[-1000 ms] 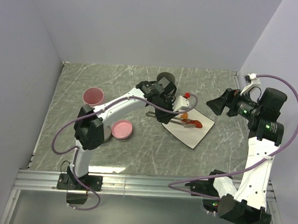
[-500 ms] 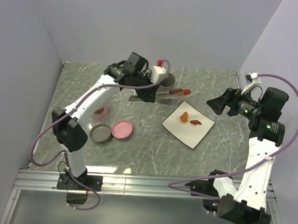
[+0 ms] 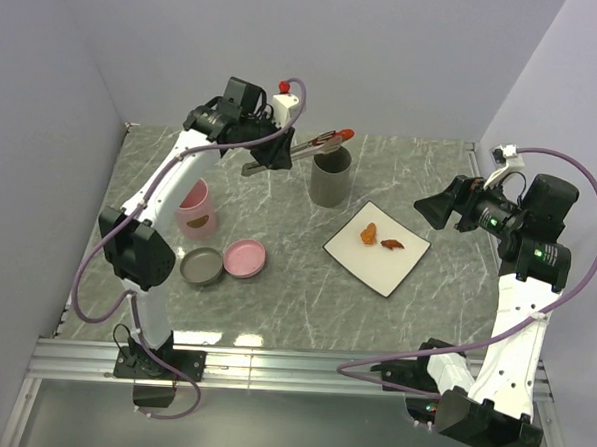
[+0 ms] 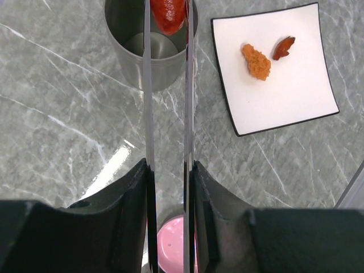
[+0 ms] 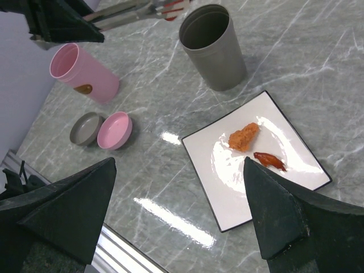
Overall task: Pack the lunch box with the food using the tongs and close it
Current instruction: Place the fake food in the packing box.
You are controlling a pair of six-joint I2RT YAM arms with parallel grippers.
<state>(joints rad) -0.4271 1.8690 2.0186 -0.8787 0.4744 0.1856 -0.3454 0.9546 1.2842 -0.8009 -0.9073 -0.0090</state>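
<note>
The left pincer (image 4: 169, 187) is clenched on the tongs (image 4: 147, 102), squeezing both thin arms together partway along their length. The tongs run straight out from the pincer, their long axis aimed at the grey cup (image 4: 136, 57). Their tips pinch the sausage (image 4: 168, 14), which hangs above the cup's open mouth. The wrist view puts it over the opening, but the top view does not show whether it is centred or nearer the rim. The coming move likely turns on this: the cup lies directly below the tips, so the sausage should go down along that line before the squeeze is eased.

To the right of the cup lies the plate (image 4: 296, 96), carrying a fried bit (image 4: 257, 61) and a small red piece (image 4: 282, 48). The right pincer (image 5: 179, 168) hovers beyond the plate, released and wide, holding nothing; the left arm is far nearer the cup. Left of the cup stand a pink cup (image 3: 196, 208) and two lids (image 3: 202, 267).
</note>
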